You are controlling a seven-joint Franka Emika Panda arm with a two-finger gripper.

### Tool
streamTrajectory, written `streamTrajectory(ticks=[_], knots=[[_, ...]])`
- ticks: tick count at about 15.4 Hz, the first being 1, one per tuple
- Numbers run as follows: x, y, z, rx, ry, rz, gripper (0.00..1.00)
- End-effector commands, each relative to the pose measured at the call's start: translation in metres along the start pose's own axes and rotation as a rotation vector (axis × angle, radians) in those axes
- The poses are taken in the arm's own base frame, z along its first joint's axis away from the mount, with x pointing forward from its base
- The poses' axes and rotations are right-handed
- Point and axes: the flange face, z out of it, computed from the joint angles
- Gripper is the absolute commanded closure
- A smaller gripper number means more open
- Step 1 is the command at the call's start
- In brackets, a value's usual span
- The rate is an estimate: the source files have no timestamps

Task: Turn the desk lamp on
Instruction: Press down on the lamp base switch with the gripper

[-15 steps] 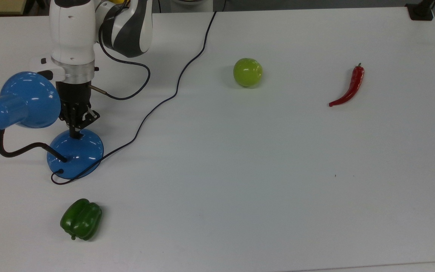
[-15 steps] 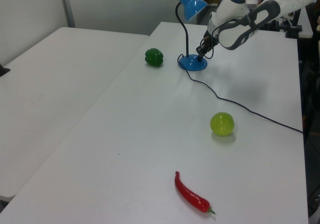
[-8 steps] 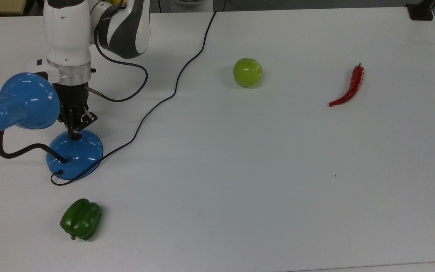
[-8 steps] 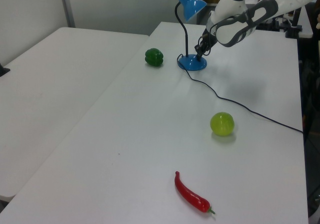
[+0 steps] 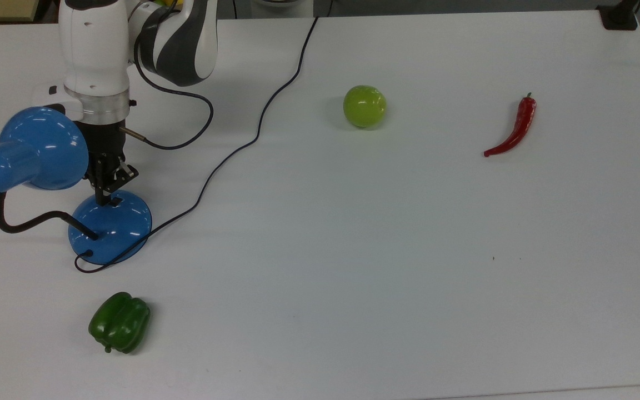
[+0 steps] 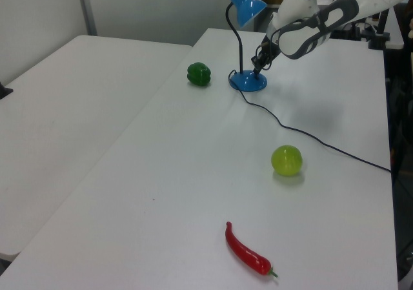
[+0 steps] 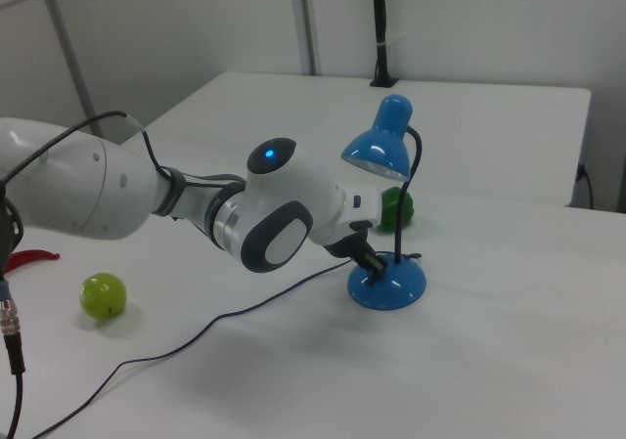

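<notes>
The desk lamp is glossy blue, with a bell-shaped shade (image 5: 42,147), a black bendy neck (image 5: 20,225) and a round domed base (image 5: 111,230), and it stands at the top view's left. Its black cord (image 5: 231,155) runs up across the table. My gripper (image 5: 100,201) is shut with nothing in it. It points down at the base's far rim, right beside the small switch (image 5: 114,201). In the left view the gripper (image 6: 257,67) sits over the base (image 6: 248,81). In the right view the gripper (image 7: 377,263) meets the base (image 7: 391,287) under the shade (image 7: 377,146). No light shows from the shade.
A green bell pepper (image 5: 119,322) lies close below the lamp base in the top view. A green apple (image 5: 364,106) sits mid-table and a red chili (image 5: 514,129) farther to the top view's right. The arm's own cable (image 5: 186,133) loops beside the gripper.
The gripper has barely moved and is still at the base's far rim. The switch now shows beside its tip.
</notes>
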Motion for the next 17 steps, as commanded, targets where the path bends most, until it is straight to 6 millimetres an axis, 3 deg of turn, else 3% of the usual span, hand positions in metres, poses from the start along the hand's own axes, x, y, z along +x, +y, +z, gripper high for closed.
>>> streamTrajectory(ticks=[1,4,17], knots=[[0.006,-0.002,-0.002,0.015,-0.01,0.02,1.0],[0.007,-0.001,-0.013,0.02,-0.026,0.017,1.0],[0.002,-0.009,-0.004,0.026,-0.046,0.003,1.0]])
